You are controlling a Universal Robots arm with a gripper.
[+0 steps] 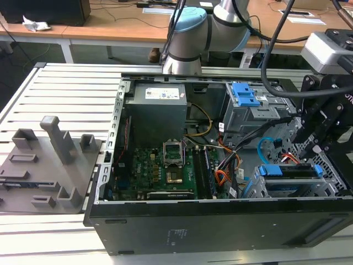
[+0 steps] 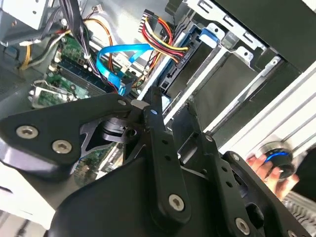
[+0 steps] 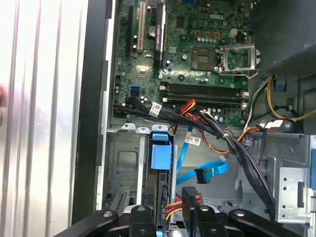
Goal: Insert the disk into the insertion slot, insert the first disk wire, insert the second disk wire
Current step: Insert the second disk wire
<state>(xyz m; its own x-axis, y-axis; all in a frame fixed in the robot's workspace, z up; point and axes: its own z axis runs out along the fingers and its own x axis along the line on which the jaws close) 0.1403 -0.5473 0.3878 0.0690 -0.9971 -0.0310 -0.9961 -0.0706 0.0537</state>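
Black PC case (image 1: 220, 226) lies open on a slatted aluminium table (image 1: 66, 83). The claw (image 1: 317, 146) is down inside it, at the drive end.

Claw is released: in both wrist views the fingers (image 2: 154, 98) stand apart with nothing clamped between them.

The disk (image 1: 290, 171) sits in the insertion slot (image 1: 331, 178), right under the claw, with the blue carrier tab (image 3: 161, 155) showing. A red-and-yellow wire bundle (image 2: 158, 34) runs to the disk's end, close to the claw tips. Can't tell if it's seated.

The second disk wire (image 1: 263, 144) loops just beside the claw. Its dark plug (image 3: 200, 175) hangs free, near one fingertip.

The motherboard (image 1: 160, 171) is well away from the claw, across the case floor. The blue-latched cage (image 1: 245, 94) stands beyond the claw, toward the arm's base.

On the table, far from the claw, is a grey fixture plate (image 1: 49, 165) with upright blocks. Outside the case wall nearest the claw, a person's hand (image 2: 259, 165) is at a round blue-lit knob (image 2: 276, 157).

Room: wooden desks (image 1: 110, 27) behind the table, with crumpled white paper (image 1: 34, 24) on one.
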